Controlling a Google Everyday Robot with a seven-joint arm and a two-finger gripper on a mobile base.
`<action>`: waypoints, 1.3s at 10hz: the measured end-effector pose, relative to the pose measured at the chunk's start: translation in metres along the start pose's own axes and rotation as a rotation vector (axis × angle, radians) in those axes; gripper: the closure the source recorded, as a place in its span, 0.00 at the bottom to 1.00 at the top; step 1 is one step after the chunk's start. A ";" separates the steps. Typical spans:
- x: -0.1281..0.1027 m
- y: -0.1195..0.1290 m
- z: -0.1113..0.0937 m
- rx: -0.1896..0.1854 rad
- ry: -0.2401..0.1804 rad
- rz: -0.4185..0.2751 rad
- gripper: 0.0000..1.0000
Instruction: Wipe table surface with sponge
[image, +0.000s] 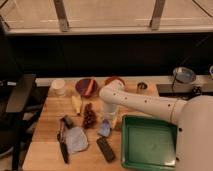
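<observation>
The small light-blue sponge (104, 130) lies tilted on the light tan plank table surface (50, 120), just left of the green tray. My white arm reaches in from the right, bends at an elbow near the table's back, and comes down to the gripper (109, 121). The gripper is shut and sits right at the sponge's upper edge. Whether it holds the sponge or only touches it cannot be told, as the wrist hides the contact.
The green square tray (149, 142) fills the front right. A black remote-like bar (105, 149), a grey-blue cloth (76, 140) and a black-handled tool (62, 142) lie in front. Dark red fruit cluster (89, 117), pale yellow block (76, 104), white cup (59, 86) and red bowl (86, 86) stand behind. A chair (17, 100) is at left.
</observation>
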 end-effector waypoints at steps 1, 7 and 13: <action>0.009 0.009 -0.001 -0.010 0.009 0.016 1.00; 0.015 -0.026 -0.019 -0.004 0.060 -0.032 1.00; -0.022 -0.029 0.004 0.034 -0.013 -0.083 1.00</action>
